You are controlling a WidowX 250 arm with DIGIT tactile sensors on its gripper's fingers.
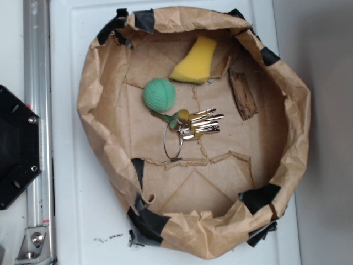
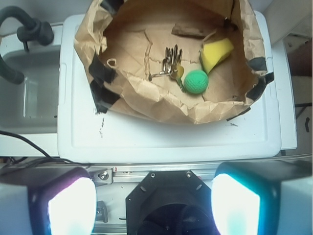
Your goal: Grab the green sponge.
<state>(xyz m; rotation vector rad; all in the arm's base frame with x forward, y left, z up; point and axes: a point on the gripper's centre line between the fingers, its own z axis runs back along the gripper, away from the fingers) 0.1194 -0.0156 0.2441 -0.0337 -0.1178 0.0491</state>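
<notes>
A white platform [image 1: 83, 210] carries a wide brown paper nest [image 1: 287, 99] with crumpled walls patched by black tape [image 1: 259, 197]. Inside it, near the far wall in the exterior view, lies a yellow sponge wedge [image 1: 194, 61], and touching its lower corner sits the green sponge [image 1: 159, 94] (round like a ball, with a dimpled surface). A strip of bark [image 1: 242, 94] lies to the right, apart from both. Just below the green sponge rests a bunch of keys [image 1: 199, 124] on a wire ring [image 1: 172, 141]. The gripper [image 2: 153, 205] hangs well back from the nest, fingers [image 2: 68, 203] spread wide apart, holding nothing.
</notes>
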